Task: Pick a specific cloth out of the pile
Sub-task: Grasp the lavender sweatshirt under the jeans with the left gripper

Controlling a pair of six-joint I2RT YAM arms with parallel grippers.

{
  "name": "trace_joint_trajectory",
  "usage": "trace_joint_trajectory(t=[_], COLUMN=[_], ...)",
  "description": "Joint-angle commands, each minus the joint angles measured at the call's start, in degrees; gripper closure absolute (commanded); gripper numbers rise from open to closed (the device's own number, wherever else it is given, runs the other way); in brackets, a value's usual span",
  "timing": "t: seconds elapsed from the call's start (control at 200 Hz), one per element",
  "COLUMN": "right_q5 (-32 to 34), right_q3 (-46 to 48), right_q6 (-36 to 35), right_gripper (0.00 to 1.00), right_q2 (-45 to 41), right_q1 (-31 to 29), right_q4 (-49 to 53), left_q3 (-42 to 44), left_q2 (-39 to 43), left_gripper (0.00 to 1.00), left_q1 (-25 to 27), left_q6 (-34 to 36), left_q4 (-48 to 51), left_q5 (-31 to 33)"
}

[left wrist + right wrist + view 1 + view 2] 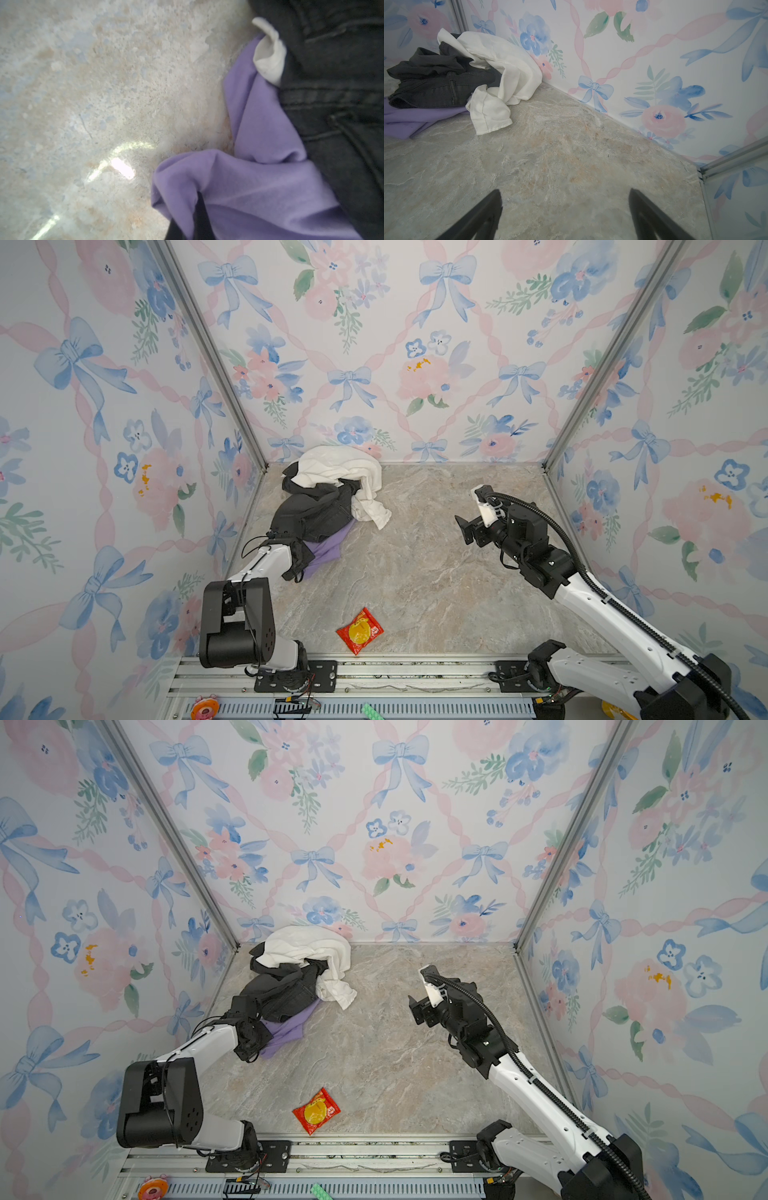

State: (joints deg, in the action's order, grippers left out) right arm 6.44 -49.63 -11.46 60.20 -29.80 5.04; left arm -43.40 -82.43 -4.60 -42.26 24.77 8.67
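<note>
the left pincer (200,200) was clamped shut on a fold of the soft lavender-purple t-shirt (259,187), whose rest ran ahead of it under the heap of cream-white and black-charcoal garments (332,485). a low, slow pull back looked best, lest the heap drag along. the right pincer (564,190) hung wide open, empty.

Stone-look tabletop (436,580): pile (320,506), lavender cloth (328,551), apparently snack packet (360,630).

Left end effector (254,1043) touches cloth (289,1032) beneath pile (297,973).
</note>
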Motion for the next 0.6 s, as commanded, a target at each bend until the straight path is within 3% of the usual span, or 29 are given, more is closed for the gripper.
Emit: trace_joint_trajectory(t=[0.0,0.595], right_q5=[-0.89,-1.86], right_q3=[0.58,2.13], right_q6=[-0.27,1.41], right_gripper=[0.03,0.03], right_q2=[-1.03,-4.70], right_q1=[-1.21,-4.71], right_q4=[0.30,-0.68], left_q3=[-1.14,-15.48], left_q2=[3.47,13.34], left_gripper=[1.00,1.00], left_q1=[-0.32,-0.38], left_q6=[-0.88,-3.33], left_q4=[1.24,1.15], left_q5=[-1.31,-4.40])
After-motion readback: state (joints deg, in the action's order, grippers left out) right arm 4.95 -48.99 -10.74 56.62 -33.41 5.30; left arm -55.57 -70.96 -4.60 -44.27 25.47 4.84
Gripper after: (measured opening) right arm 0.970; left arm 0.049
